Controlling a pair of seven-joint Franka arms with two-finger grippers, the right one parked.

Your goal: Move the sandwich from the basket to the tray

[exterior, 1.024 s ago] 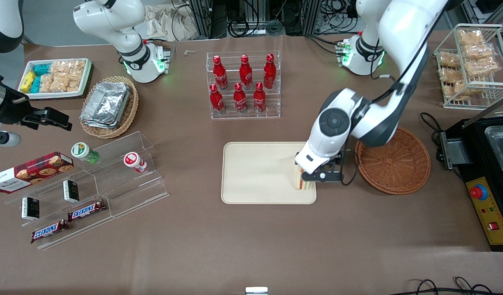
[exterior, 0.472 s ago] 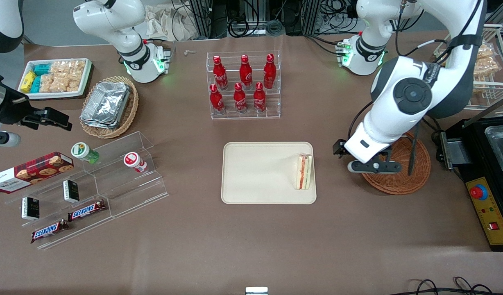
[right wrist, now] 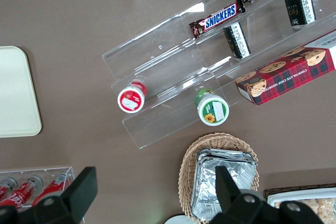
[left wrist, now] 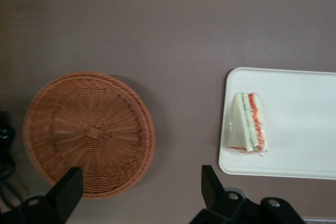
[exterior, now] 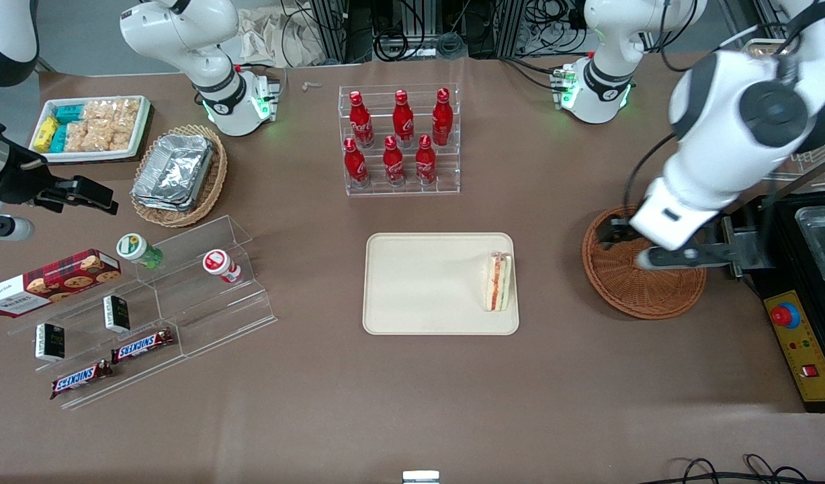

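On the tray (exterior: 412, 282) lies the sandwich (exterior: 499, 281) (tool (left wrist: 139, 192) spread wide, well apart).

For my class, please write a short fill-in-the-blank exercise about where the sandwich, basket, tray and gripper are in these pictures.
1. The sandwich lies on the ____.
2. The basket holds ____ sandwiches.
3. The gripper, jaws open, hangs above the ____.
4. On the tray, the sandwich sits at the end nearer the ____.

Missing words: tray; no; basket; basket
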